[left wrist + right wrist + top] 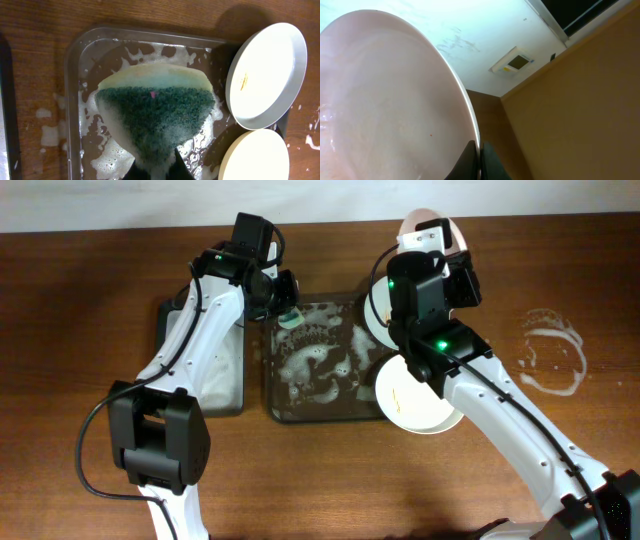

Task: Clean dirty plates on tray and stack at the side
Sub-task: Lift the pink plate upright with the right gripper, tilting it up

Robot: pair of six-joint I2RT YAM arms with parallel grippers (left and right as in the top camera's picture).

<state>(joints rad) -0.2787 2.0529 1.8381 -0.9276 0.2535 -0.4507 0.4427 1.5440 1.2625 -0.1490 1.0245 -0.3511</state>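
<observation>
Right end effector (479, 161) pinches the rim of a raised plate (390, 100); left end effector (156, 170) grips a foamy sponge (155, 112) over the tray (75, 60).

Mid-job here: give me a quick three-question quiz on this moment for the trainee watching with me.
1. True or false: the left gripper holds the sponge over the foamy tray.
2. Multiple choice: what is the right gripper shut on? A) a plate's rim B) the sponge C) nothing
3. Fill in: ___ plates rest unheld at the tray's right side.

Key:
1. True.
2. A, the lifted plate.
3. Two: the smeared plate and the second plate.
</observation>
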